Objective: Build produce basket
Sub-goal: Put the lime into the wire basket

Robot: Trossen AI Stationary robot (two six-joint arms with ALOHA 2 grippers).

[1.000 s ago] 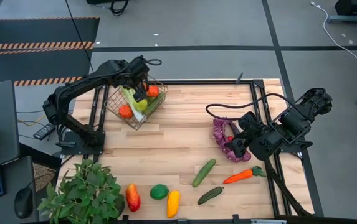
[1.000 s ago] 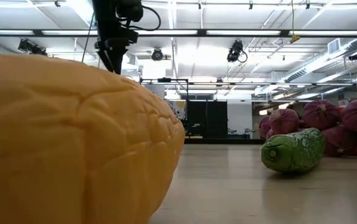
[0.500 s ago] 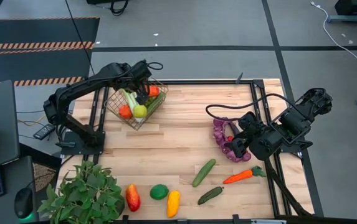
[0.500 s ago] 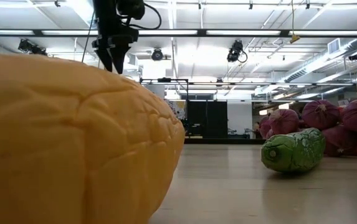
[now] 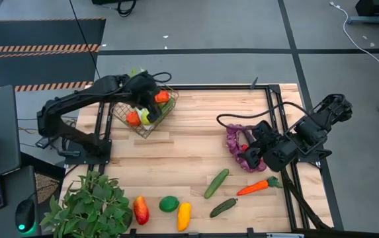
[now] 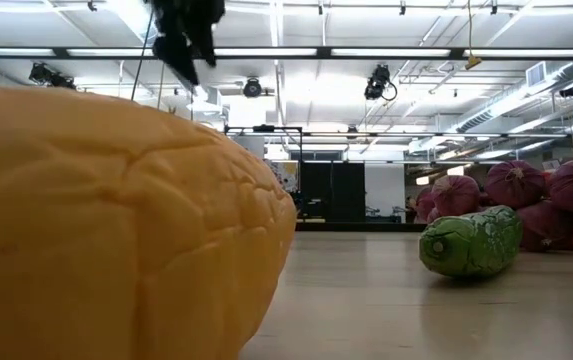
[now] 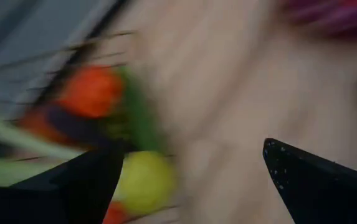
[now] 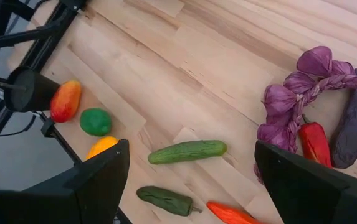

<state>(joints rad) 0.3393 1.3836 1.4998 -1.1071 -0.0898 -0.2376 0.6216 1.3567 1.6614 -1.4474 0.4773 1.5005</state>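
Basket (image 5: 145, 112) first: it sits in the upper left of the high view, at the far left edge of the wooden table (image 5: 196, 139), and it looks turned a bit to one side. Inside it are an orange piece, a red one, a yellow-green ball and some green stalks.

The left gripper (image 5: 147, 99) hangs right over the basket with its fingers spread wide and nothing between them. In its own wrist view the two dark fingers (image 7: 315, 180) stand far apart with only the blurry food showing past them.

The basket could get bumped — if the arm swings low, it may catch the wire rim and tip the food out.

More food waits on the table: purple onions (image 5: 234, 144) at mid right, two cucumbers (image 5: 216, 183) and a carrot (image 5: 255, 187) lower down, and a red piece (image 5: 140, 209), a green one and a yellow one along the bottom edge. Those round ones could roll off the front if nudged.

The right gripper (image 5: 252, 153) rests beside the onions, fingers wide and empty. A leafy plant (image 5: 90, 205) fills the lower left — an arm reaching for the red piece might brush it.
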